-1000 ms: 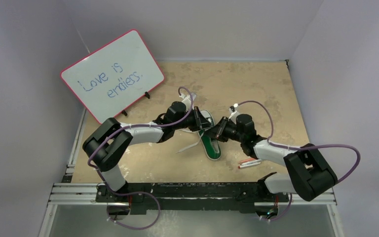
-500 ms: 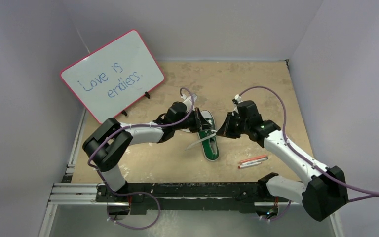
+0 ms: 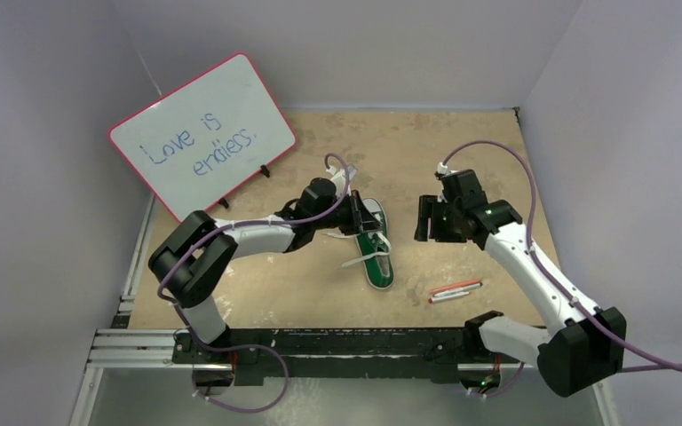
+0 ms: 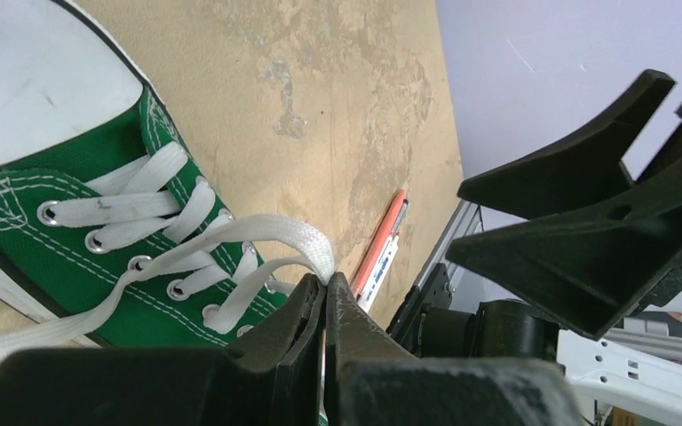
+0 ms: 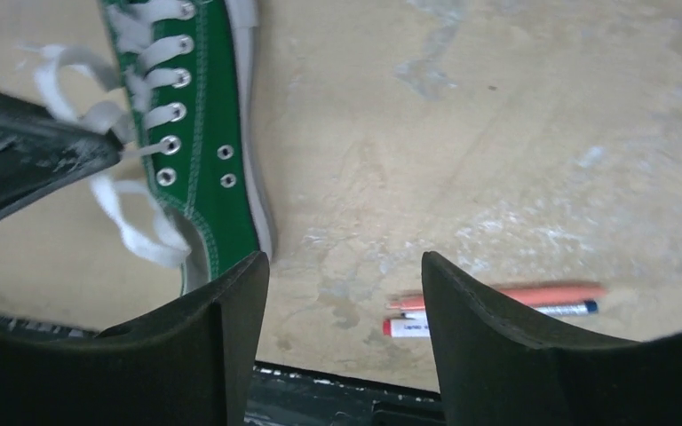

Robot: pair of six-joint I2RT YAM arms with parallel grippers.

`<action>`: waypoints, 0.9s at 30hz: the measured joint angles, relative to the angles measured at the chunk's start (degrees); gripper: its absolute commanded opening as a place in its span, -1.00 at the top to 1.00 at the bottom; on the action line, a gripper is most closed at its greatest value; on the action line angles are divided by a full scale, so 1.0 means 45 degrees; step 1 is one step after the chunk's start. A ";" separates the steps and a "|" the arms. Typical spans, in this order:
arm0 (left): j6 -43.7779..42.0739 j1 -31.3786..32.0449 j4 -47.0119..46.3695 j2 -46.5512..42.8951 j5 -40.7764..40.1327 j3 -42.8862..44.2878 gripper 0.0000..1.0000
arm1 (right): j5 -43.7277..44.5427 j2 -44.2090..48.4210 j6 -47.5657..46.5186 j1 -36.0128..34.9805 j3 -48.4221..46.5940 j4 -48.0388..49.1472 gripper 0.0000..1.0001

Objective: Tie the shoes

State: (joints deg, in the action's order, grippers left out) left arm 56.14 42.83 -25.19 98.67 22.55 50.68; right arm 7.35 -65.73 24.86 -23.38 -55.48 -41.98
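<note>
Over shoe (image 4: 18, 217): left gripper (image 4: 326, 288) clamped on lace (image 4: 266, 232); right gripper (image 5: 342, 266) spread, empty, well apart. Risk: lace slipping from pinch, or unheld shoe dragged under pull.

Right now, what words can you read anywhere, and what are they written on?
"Love is endless." is handwritten in blue on the whiteboard.
The white pen has a small printed label near its red end, too small to read.
The green shoe shows no words or brand that I can see.
</note>
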 measured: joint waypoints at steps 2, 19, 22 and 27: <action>-0.0063 -0.0068 0.0155 0.0029 0.0063 0.0170 1.00 | -0.2040 0.0272 -0.0996 0.0724 0.0447 0.0719 -0.37; -0.0083 -0.0194 0.0219 0.0345 0.0622 0.0461 1.00 | -0.4381 -0.0262 -0.0466 -0.1078 0.3526 0.6246 0.55; -0.0083 -0.0194 0.0219 0.0345 0.0627 0.0461 1.00 | -0.2837 -0.0277 -0.0155 -0.1083 0.3521 0.6212 0.94; -0.0092 -0.0204 0.0248 0.0345 0.0641 0.0461 1.00 | 0.0165 0.0350 0.0583 -0.1141 0.2992 0.5071 0.90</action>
State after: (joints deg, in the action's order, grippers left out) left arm 55.72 41.91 -24.08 100.22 25.43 52.75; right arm 8.10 -64.16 27.49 -28.51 -42.02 -19.16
